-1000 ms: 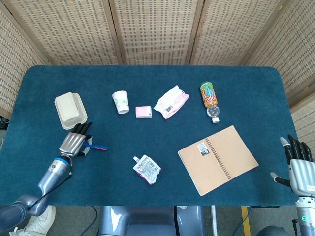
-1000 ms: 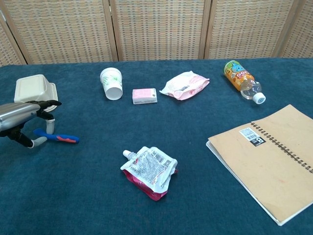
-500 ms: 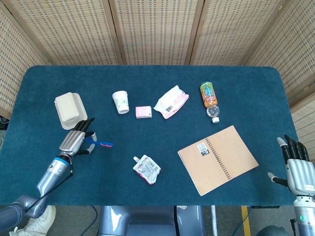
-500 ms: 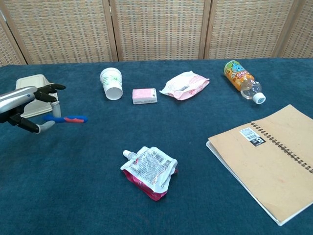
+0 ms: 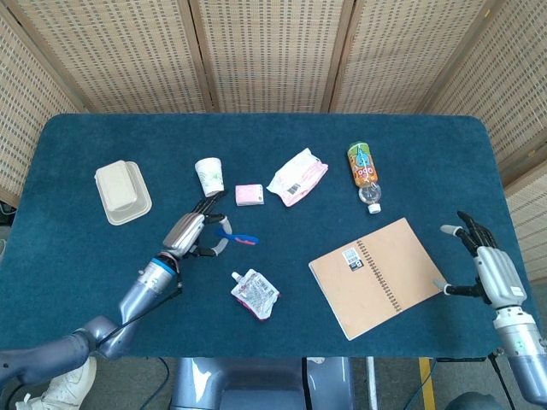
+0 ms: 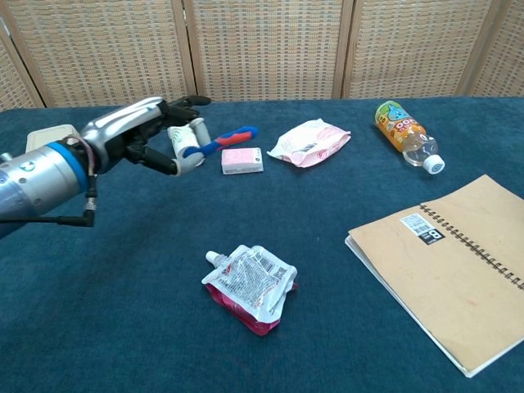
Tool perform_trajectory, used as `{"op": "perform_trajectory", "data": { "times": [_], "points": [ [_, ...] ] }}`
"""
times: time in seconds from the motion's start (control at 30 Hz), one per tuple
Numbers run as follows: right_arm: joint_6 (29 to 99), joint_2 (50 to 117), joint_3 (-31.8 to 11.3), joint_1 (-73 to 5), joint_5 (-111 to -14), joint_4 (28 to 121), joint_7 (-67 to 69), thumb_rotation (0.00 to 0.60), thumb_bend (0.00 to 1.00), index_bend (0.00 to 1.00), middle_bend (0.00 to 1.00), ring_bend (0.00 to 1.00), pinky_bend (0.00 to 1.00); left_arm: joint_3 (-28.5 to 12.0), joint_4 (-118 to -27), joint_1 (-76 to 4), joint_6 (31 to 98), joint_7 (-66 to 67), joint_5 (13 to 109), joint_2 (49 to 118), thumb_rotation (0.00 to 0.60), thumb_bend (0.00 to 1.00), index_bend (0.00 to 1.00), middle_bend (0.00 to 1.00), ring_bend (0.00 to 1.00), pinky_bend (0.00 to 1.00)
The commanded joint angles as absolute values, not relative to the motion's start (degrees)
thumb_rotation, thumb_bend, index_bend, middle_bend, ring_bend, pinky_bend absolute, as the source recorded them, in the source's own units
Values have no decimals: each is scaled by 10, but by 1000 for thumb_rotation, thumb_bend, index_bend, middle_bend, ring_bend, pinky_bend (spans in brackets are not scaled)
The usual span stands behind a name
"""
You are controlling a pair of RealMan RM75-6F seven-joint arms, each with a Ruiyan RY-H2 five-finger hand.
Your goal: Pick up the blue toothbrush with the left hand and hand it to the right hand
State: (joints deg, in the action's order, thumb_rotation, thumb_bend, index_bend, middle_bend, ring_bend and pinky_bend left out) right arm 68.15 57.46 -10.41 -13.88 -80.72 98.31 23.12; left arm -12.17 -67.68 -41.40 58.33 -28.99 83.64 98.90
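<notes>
Nearest to me on the blue tabletop [image 5: 85,282] lay a crumpled pink-and-white pouch [image 6: 248,287], and off to its right an open-coil brown notebook [image 6: 450,264] sat flat near the front edge. My right hand [image 5: 487,263] hovered just beyond the notebook's right side, fingers spread apart and holding nothing; the chest view did not show it.

My left hand [image 6: 146,137] was raised above the tabletop left of centre, reaching forward with the arm's blue band behind the wrist. It gripped the blue toothbrush [image 6: 219,142] at the head end, pinched between thumb and fingers, while the rest of the brush stuck out to the right of the fingers, clear of the cloth. The free end with its red part pointed toward a small pink box [image 6: 242,160], above and just short of it in the chest view. In the head view the brush hung between the pouch and the paper cup [image 5: 209,178].

That cup lay on its side just behind my left hand, partly hidden by my fingers in the chest view. Further left rested a beige clamshell box [image 5: 122,191]. Beyond the pink box lay a pink wipes packet [image 6: 309,142], and to the far right an orange drink bottle [image 6: 404,134] on its side, cap toward me.
</notes>
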Motion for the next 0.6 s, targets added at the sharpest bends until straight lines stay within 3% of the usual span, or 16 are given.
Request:
{"op": "perform_trajectory", "data": {
  "times": [0.03, 0.23, 0.6],
  "points": [
    [647, 558, -127, -175, -804, 1006, 269, 600, 15, 412, 0, 0, 0, -145, -671, -443, 568, -287, 815, 1028, 600, 460, 786, 0, 0, 0],
    [581, 548, -143, -225, -765, 1047, 248, 600, 106, 460, 0, 0, 0, -172, -667, -482, 535, -300, 787, 1071, 600, 461, 788, 0, 0, 0],
    [559, 588, -159, -279, -709, 1081, 161, 600, 148, 488, 0, 0, 0, -200, -687, -524, 501, -302, 757, 1096, 600, 460, 787, 0, 0, 0]
  ]
}}
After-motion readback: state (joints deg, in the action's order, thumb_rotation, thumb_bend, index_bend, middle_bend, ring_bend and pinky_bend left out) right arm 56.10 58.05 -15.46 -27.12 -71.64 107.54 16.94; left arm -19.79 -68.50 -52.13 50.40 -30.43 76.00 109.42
